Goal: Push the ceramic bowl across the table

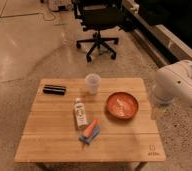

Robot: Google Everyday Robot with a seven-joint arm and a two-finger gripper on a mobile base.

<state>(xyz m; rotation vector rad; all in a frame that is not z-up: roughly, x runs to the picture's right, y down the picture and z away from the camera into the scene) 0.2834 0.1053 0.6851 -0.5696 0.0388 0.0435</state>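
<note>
Fingers of the gripper are outside the view, so I cannot tell their state; only the white arm [179, 85] shows, at 3 o'clock of the worktop [54, 145], beyond its edge. The ceramic bowl [122, 106] stands upright at about 2 o'clock from the worktop centre, its mouth facing up. Being round, it has no long axis. A plastic cup [92, 83] stands at 11 o'clock from the bowl, apart from it. A white bottle [80, 114] lies at 9 o'clock from the bowl, its length running 12 to 6.
</note>
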